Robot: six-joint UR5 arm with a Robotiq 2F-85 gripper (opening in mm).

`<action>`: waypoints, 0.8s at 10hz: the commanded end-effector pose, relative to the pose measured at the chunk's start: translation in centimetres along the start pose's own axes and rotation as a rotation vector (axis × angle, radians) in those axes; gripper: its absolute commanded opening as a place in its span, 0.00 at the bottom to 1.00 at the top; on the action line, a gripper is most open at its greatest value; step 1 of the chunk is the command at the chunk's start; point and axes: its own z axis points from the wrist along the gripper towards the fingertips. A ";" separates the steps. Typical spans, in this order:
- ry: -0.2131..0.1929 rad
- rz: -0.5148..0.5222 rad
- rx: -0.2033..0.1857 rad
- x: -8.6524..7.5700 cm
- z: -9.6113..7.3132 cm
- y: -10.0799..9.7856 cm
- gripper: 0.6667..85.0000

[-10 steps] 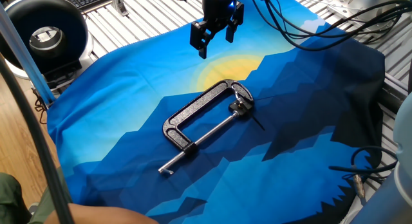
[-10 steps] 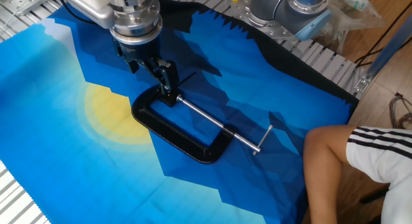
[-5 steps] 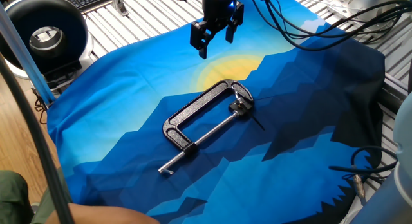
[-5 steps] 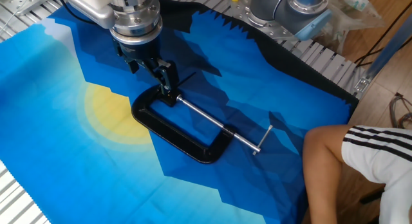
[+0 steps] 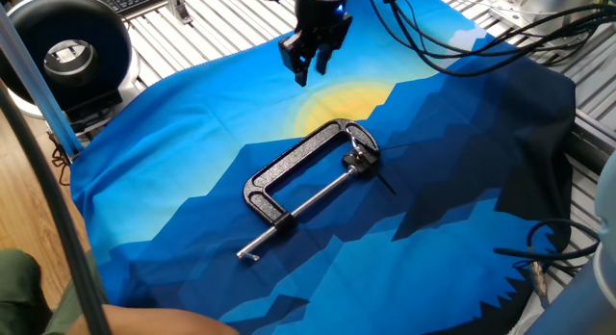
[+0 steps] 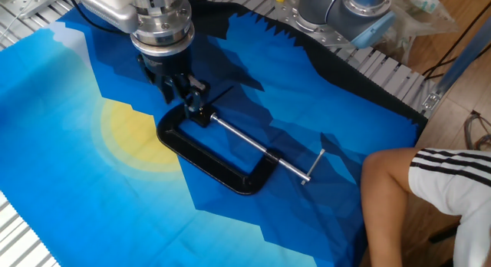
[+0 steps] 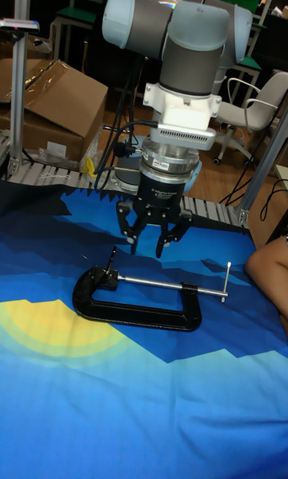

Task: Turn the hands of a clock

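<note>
The black C-clamp (image 5: 306, 167) lies flat on the blue and yellow cloth (image 5: 173, 181), its silver screw running through the jaw. The hand (image 5: 386, 184) is a thin black needle jutting from the screw head. It also shows in the other fixed view, hand (image 6: 220, 93), and in the tall view, hand (image 7: 112, 257), pointing up and back. My gripper (image 5: 310, 71) hovers open above the cloth, behind the clamp and holding nothing. Seen from the other side, the gripper (image 6: 179, 93) hangs just over the screw-head end of the clamp (image 6: 217, 157). In the tall view the gripper (image 7: 145, 249) is right of the needle.
A round black device (image 5: 64, 52) stands off the cloth at the back left. Cables (image 5: 481, 46) trail over the back right corner. A person's elbow (image 6: 399, 182) is close to the clamp's handle end. A cardboard box (image 7: 48, 103) sits behind the table.
The gripper has turned about its vertical axis and shifted slightly. The clamp and its needle have not moved.
</note>
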 end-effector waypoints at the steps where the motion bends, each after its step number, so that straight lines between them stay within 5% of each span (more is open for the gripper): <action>1: -0.024 -0.009 -0.028 -0.6 -0.1 0.7 0.01; 8: 0.034 -0.067 -0.015 3.1 0.4 -1.1 0.01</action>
